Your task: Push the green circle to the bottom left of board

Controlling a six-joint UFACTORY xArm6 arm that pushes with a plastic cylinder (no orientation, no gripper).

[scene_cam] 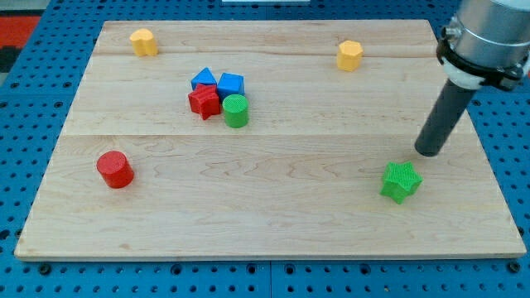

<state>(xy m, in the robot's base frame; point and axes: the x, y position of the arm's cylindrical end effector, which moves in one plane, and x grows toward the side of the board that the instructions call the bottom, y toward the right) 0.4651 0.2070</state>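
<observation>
The green circle (236, 110), a short upright cylinder, stands left of the board's middle, in the upper half. It touches a red star (204, 101) on its left and sits just below a blue cube (230, 84). My tip (428, 152) rests on the board far to the view's right, well away from the green circle. It is just above and right of a green star (401, 181).
A blue triangle-like block (203, 80) joins the cluster. A red cylinder (114, 169) stands at the lower left. A yellow block (143, 41) sits at the top left, another yellow block (349, 55) at the top right. The wooden board (273, 223) lies on blue pegboard.
</observation>
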